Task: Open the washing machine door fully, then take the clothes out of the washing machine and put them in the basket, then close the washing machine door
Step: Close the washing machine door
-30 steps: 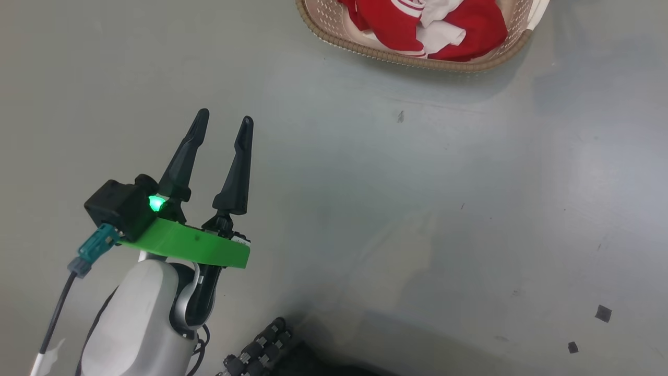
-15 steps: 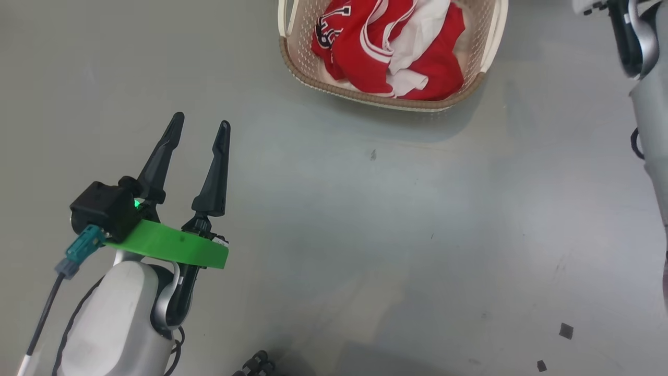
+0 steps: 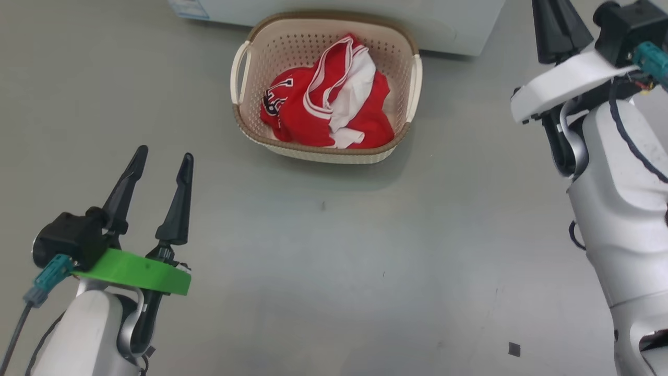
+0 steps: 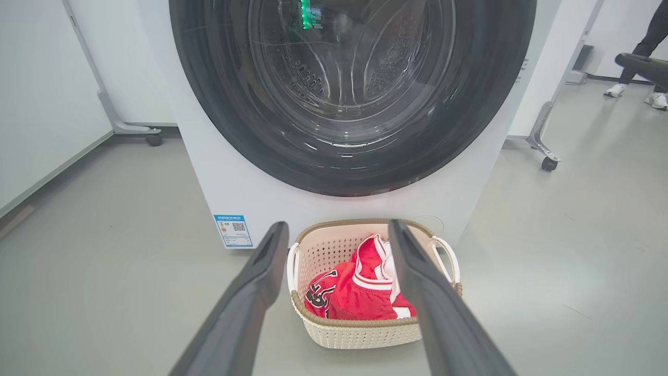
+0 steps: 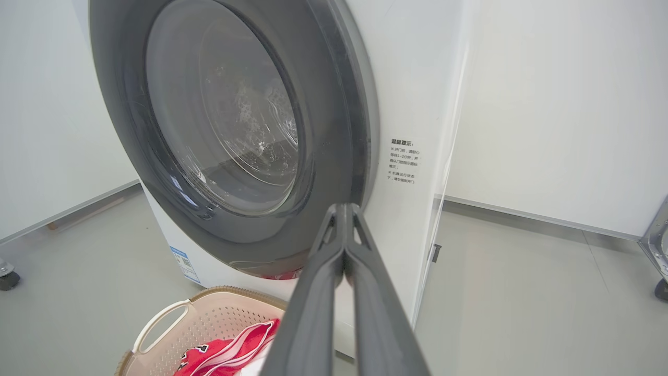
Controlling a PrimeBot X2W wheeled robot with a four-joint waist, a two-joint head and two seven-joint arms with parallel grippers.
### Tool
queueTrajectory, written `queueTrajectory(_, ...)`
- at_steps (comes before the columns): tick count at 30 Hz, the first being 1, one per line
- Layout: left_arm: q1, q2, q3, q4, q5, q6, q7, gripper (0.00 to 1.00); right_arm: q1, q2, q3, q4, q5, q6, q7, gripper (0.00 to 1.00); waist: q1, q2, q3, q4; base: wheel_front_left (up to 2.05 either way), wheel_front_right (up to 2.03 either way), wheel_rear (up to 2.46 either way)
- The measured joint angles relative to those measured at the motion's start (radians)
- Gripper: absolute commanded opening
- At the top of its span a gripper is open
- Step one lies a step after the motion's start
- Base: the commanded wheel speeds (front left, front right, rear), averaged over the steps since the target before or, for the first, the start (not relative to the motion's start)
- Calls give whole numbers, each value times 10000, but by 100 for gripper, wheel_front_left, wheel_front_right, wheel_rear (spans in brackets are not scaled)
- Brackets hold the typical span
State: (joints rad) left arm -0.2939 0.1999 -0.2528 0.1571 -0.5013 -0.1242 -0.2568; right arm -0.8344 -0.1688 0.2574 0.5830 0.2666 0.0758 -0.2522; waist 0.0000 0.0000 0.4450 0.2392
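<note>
Clothes (image 3: 326, 112): in basket (image 3: 323, 154), so unloading looks done.
Door (image 4: 240, 130): flush, seemingly shut.
Left gripper (image 3: 164, 152): spread, empty.
Right gripper (image 5: 343, 209): pinched together, empty, suited to pushing.

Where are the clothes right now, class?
In the head view's upper middle, the clothes lie inside the basket, which stands on the floor directly before the washing machine.

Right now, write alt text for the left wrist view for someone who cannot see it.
A cream basket holding the red clothes sits on the grey floor in front of the white washing machine. Above it the black-rimmed washing machine door looks shut. The left gripper frames the basket, jaws wide apart and empty.
</note>
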Motion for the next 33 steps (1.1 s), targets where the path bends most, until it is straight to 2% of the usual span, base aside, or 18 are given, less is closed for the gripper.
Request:
queueTrajectory(9, 1069, -29, 826, 176, -90, 0, 0, 100, 2068, 328, -370, -738, 288, -79, 0, 0, 0, 0, -1279, -850, 0, 0, 0)
queueTrajectory(20, 2485, -98, 1126, 265, -67, 0, 2, 100, 4914, 328, -838, -1323, 499, -94, 2, 0, -1, 1, -2914, -1676, 0, 0, 0)
queueTrajectory(33, 3305, -399, 1336, 35, 17, 0, 0, 100, 6789, 360, -1306, -2621, 585, -96, 2, 0, -1, 0, -4096, -2309, 0, 0, 0)
